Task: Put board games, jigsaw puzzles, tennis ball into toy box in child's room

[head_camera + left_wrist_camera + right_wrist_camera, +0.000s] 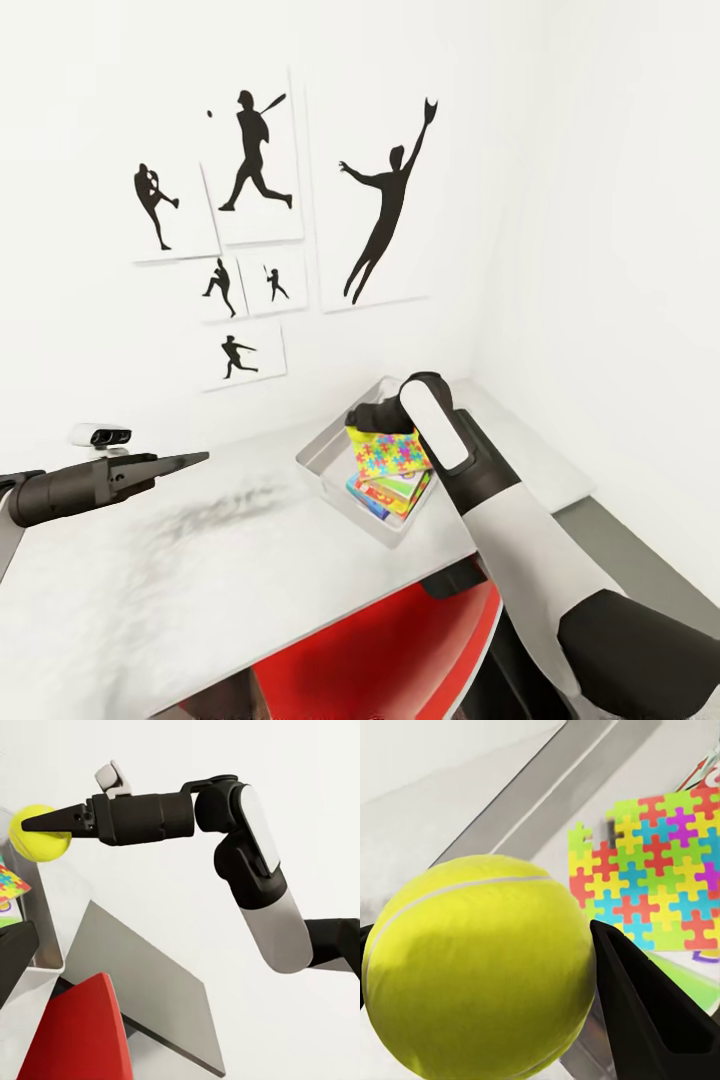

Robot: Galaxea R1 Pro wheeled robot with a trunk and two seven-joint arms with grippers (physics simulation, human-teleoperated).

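A red chair (400, 650) is seen nearest, under the table (200, 590). The left gripper (185, 461) is held over the bare tabletop, its jaws apparently together and empty. The tennis ball (480, 967) is clamped in the right gripper (41, 821) above the toy box (330, 465), where a jigsaw puzzle (392, 448) and board games (385, 495) already lie. Apparently, only the ball's release is left.

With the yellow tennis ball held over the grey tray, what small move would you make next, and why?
Probably open the right gripper: it holds the yellow tennis ball above the pale grey toy box, where a multicoloured jigsaw puzzle already lies.
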